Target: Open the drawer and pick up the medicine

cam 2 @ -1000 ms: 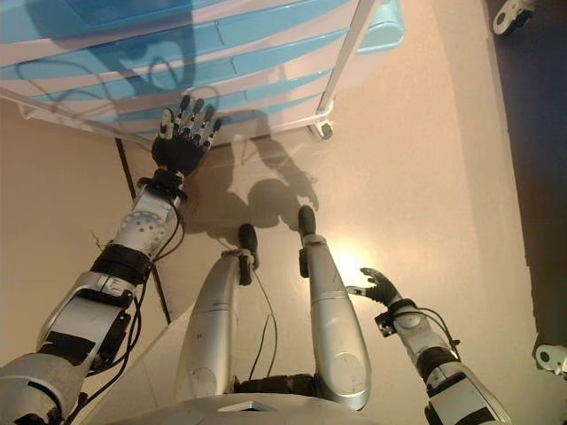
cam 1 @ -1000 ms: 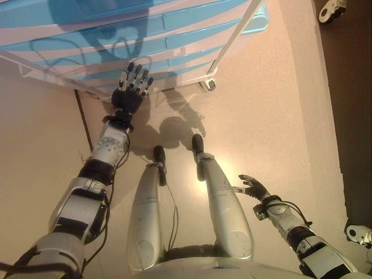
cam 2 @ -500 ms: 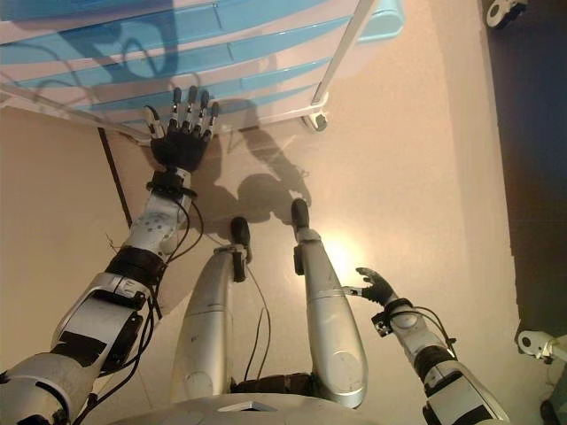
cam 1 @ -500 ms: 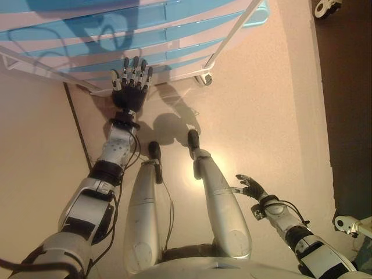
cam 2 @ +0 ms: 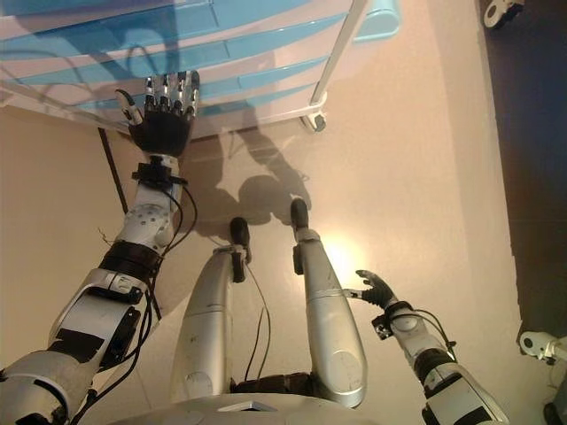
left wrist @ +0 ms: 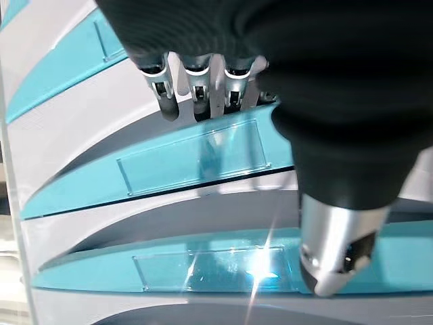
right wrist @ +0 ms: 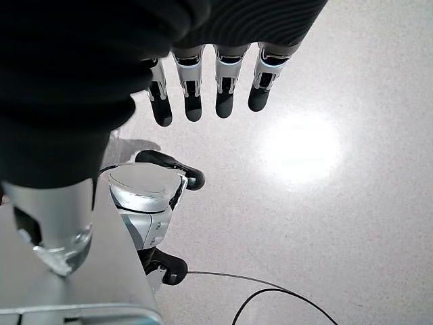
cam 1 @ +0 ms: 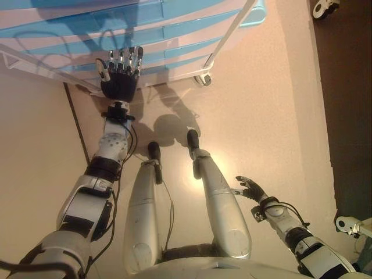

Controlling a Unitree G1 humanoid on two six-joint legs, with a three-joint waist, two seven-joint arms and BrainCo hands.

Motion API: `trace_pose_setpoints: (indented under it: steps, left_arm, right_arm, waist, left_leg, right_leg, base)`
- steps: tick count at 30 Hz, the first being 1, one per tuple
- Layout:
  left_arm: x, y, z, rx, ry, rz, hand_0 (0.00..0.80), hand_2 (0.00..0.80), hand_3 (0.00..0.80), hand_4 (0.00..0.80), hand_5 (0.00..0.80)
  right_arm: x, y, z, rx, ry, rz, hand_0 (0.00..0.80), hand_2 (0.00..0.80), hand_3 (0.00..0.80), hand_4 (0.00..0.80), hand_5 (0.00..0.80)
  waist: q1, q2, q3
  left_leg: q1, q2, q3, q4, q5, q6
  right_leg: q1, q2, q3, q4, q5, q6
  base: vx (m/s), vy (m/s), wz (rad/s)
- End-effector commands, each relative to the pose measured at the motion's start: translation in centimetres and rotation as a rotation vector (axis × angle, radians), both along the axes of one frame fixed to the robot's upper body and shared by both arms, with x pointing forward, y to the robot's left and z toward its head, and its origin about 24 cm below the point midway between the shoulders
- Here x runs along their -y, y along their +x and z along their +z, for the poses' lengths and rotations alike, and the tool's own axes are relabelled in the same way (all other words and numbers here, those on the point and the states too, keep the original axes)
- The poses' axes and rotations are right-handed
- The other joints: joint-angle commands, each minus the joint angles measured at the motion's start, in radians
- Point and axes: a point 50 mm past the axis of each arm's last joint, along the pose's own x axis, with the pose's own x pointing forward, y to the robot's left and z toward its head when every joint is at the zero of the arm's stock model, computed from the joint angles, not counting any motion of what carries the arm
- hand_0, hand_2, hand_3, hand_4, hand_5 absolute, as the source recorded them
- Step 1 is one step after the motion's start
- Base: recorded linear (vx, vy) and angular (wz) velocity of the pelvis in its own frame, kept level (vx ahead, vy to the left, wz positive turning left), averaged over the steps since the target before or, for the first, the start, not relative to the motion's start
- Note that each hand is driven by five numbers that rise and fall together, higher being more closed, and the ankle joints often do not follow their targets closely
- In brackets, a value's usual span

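L arm stretched fwd, left hand [cam 1: 119, 81] fingers straight at the blue drawer fronts [left wrist: 196, 159] (all closed, medicine not visible); right hand [cam 1: 251, 188] relaxed-open, low by the floor [cam 1: 261, 104].

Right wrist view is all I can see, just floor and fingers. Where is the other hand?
Observer: The left hand is raised in front of the blue drawers, fingers straight.
Operator: Is it holding a drawer yet?
Observer: No. The left wrist view shows its fingertips near a drawer front, curled round nothing.
Operator: Can you see the medicine?
Observer: No. Every drawer looks closed, so none shows.
Operator: And my hand?
Observer: The right hand hangs low beside the robot, open.
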Motion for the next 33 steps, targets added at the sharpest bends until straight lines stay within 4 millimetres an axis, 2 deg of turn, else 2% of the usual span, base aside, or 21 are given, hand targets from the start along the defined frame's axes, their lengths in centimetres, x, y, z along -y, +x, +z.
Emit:
trace_pose_setpoints:
  steps: [1, 10, 11, 12, 13, 19, 24, 33]
  left_arm:
    - [0.2, -2.7, 14.1, 0.608, 0.087, 0.007, 0.0, 0.0, 0.0, 0.0, 0.0]
    - [-1.1, -2.9, 14.8, 0.597, 0.095, 0.074, 0.0, 0.0, 0.0, 0.0, 0.0]
    - [-1.2, -2.8, 14.9, 0.591, 0.102, 0.082, 0.499, 0.499, 0.499, 0.499, 0.499]
    - [-1.3, -2.7, 14.9, 0.585, 0.107, 0.095, 0.693, 0.693, 0.693, 0.693, 0.693]
    - [-1.4, -2.7, 14.9, 0.583, 0.109, 0.101, 0.8, 0.8, 0.8, 0.8, 0.8]
    - [-1.7, -2.6, 14.4, 0.57, 0.14, 0.122, 0.8, 0.8, 0.8, 0.8, 0.8]
    - [-2.8, -2.7, 13.3, 0.549, 0.128, 0.158, 0.8, 0.8, 0.8, 0.8, 0.8]
    - [-4.8, -2.9, 10.1, 0.468, 0.072, 0.19, 0.8, 0.8, 0.8, 0.8, 0.8]
  right_arm:
    - [0.4, -2.1, -1.2, -0.065, -0.019, 0.028, 0.0, 0.0, 0.0, 0.0, 0.0]
    - [0.3, -2.4, -1.3, -0.077, -0.014, 0.031, 0.0, 0.0, 0.0, 0.0, 0.0]
    - [0.3, -2.5, -1.4, -0.08, -0.015, 0.031, 0.0, 0.0, 0.0, 0.0, 0.0]
    - [0.3, -2.5, -1.4, -0.085, -0.016, 0.033, 0.0, 0.0, 0.0, 0.0, 0.0]
    - [0.3, -2.6, -1.5, -0.086, -0.017, 0.036, 0.0, 0.0, 0.0, 0.0, 0.0]
    - [0.3, -2.7, -1.6, -0.092, -0.028, 0.051, 0.0, 0.0, 0.0, 0.0, 0.0]
    - [0.5, -2.8, -1.6, -0.093, -0.049, 0.053, 0.0, 0.0, 0.0, 0.0, 0.0]
    - [0.9, -3.1, -1.7, -0.105, -0.082, 0.046, 0.0, 0.0, 0.0, 0.0, 0.0]
  waist:
    - [0.024, 0.042, -0.051]
    - [0.031, 0.026, -0.051]
    - [0.032, 0.025, -0.051]
    - [0.033, 0.024, -0.051]
    - [0.034, 0.024, -0.051]
    - [0.041, 0.03, -0.051]
    - [0.053, 0.042, -0.051]
    - [0.089, 0.057, -0.074]
  left_leg:
    - [0.116, -0.061, 0.08, -0.161, 0.005, 0.062]
    - [0.114, -0.057, 0.085, -0.147, 0.0, 0.064]
    - [0.114, -0.057, 0.085, -0.148, 0.001, 0.064]
    - [0.115, -0.057, 0.085, -0.148, 0.001, 0.064]
    - [0.115, -0.056, 0.086, -0.149, 0.001, 0.064]
    - [0.129, -0.057, 0.086, -0.166, 0.01, 0.059]
    - [0.158, -0.059, 0.083, -0.181, 0.018, 0.053]
    - [0.203, -0.069, 0.06, -0.169, 0.005, 0.044]
  right_leg:
    - [0.091, 0.044, -0.072, 0.051, -0.096, -0.049]
    - [0.112, 0.036, -0.08, 0.02, -0.084, -0.048]
    - [0.115, 0.036, -0.08, 0.019, -0.084, -0.048]
    - [0.116, 0.037, -0.081, 0.018, -0.085, -0.048]
    - [0.118, 0.037, -0.082, 0.018, -0.086, -0.048]
    - [0.132, 0.035, -0.087, 0.013, -0.091, -0.047]
    - [0.162, 0.027, -0.098, 0.013, -0.108, -0.05]
    - [0.216, 0.007, -0.129, 0.059, -0.173, -0.068]
  base:
    - [0.0, 0.0, 0.0]
    - [0.008, 0.0, -0.01]
    - [0.0, 0.0, 0.0]
    - [0.0, 0.0, 0.0]
    - [0.0, 0.0, 0.0]
    - [0.0, 0.0, 0.0]
    - [-0.017, 0.014, -0.04]
    - [-0.007, -0.006, 0.01]
